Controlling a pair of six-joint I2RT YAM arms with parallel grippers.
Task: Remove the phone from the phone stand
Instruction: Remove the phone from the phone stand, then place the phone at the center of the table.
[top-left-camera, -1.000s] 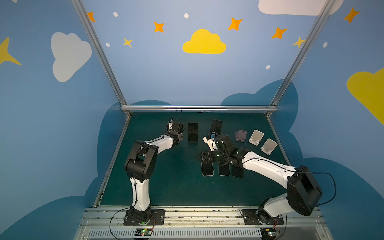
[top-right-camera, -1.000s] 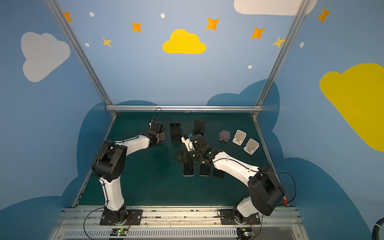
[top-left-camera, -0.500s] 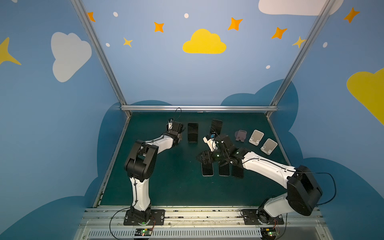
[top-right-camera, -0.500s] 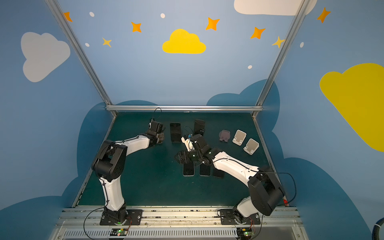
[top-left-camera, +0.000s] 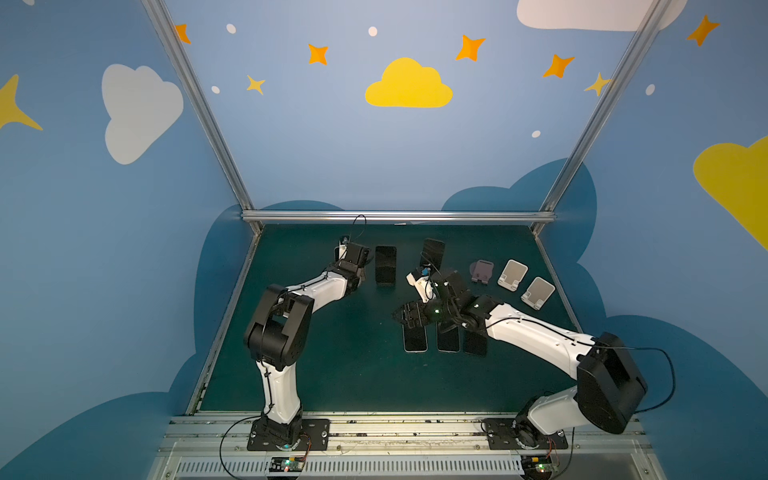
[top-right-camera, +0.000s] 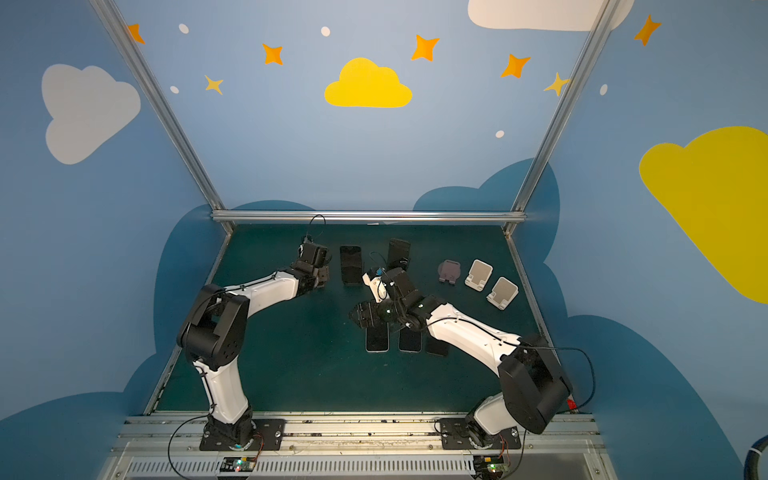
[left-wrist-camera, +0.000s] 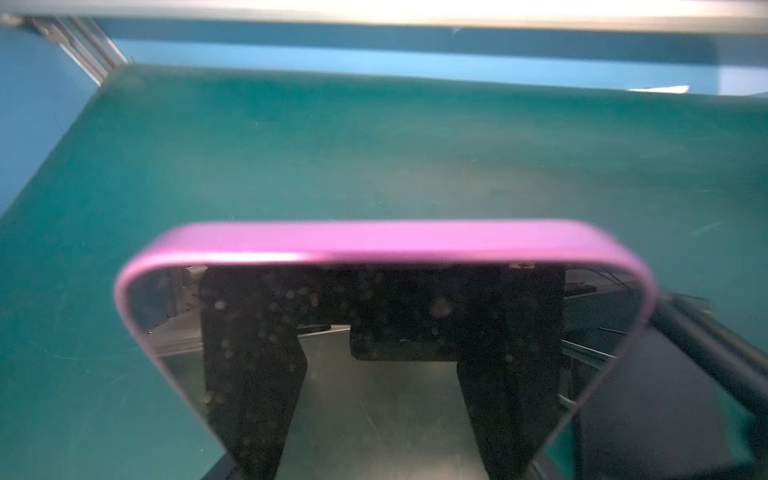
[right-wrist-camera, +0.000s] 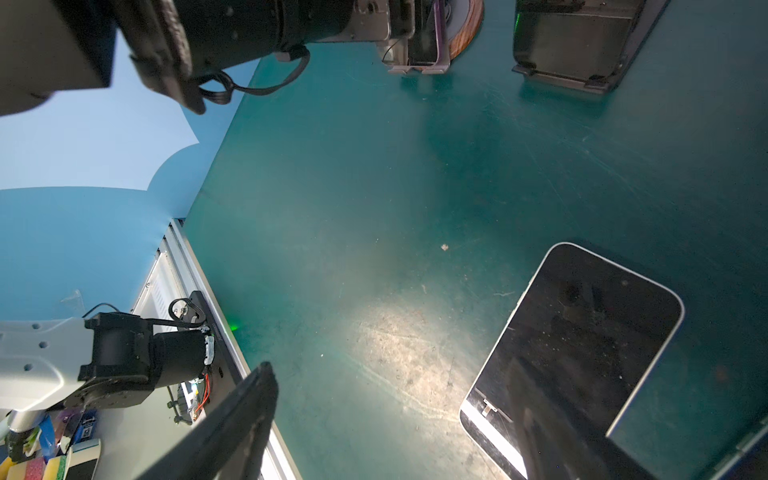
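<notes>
Left claw (top-left-camera: 360, 269) newly, seemingly, around phone (left-wrist-camera: 374, 241).

Pink-edged phone (left-wrist-camera: 386, 243), dark green table (left-wrist-camera: 374, 145), blue wall (top-left-camera: 332, 145) with yellow cloud (top-left-camera: 408, 85).

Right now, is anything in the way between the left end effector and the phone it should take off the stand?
Nothing visible. The left end effector is shut on the pink-edged phone, which sits in its stand. A neighbouring phone stands beside it, apart, so lifting out looks unobstructed.
</notes>
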